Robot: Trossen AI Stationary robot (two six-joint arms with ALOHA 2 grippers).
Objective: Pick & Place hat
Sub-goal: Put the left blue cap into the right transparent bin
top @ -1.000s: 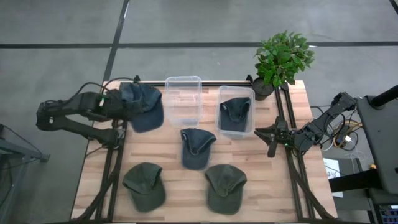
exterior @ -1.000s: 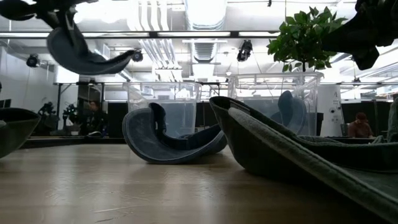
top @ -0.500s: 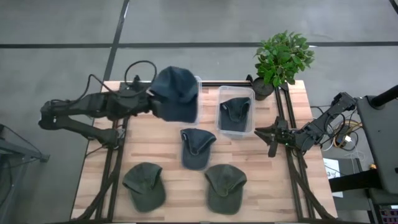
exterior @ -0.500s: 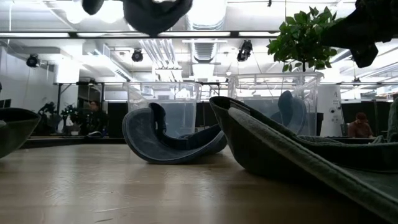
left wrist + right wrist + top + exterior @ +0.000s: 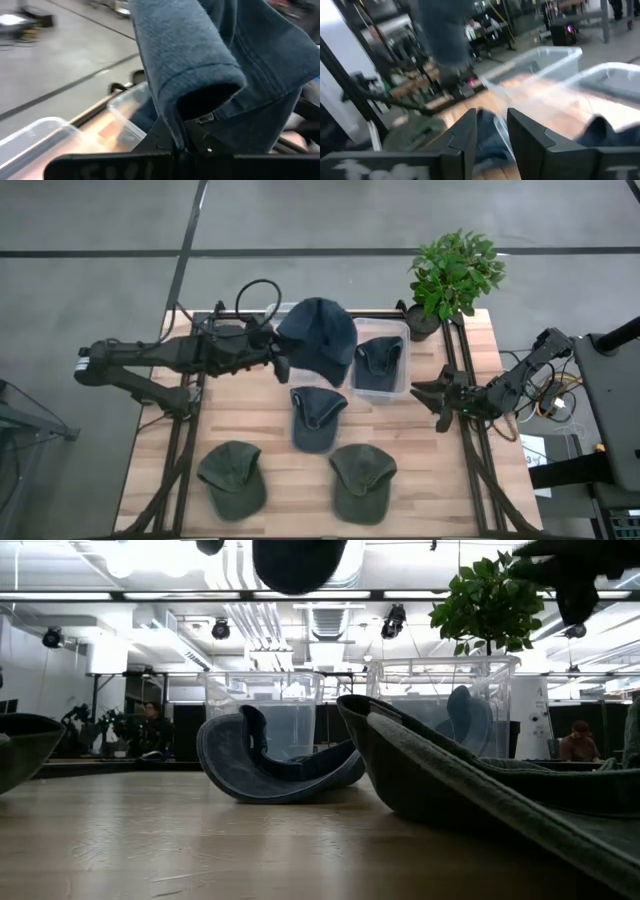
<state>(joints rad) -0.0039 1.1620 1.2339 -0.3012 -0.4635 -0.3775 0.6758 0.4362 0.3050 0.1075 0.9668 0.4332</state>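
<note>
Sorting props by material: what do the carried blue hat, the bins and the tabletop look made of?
Blue hat: soft woven cloth, likely washed cotton or denim; matte weave and stitched seams show. Bins: clear, glossy plastic, since contents show through. Tabletop: pale wood planks with visible grain.

Left arm (image 5: pixel 190 356) extended — right arm (image 5: pixel 500 390) parked aside.

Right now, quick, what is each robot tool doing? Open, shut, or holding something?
Left tool: shut on the blue hat, held up above the clear bins.
Right tool: open, holding nothing, at the table's right edge.
</note>
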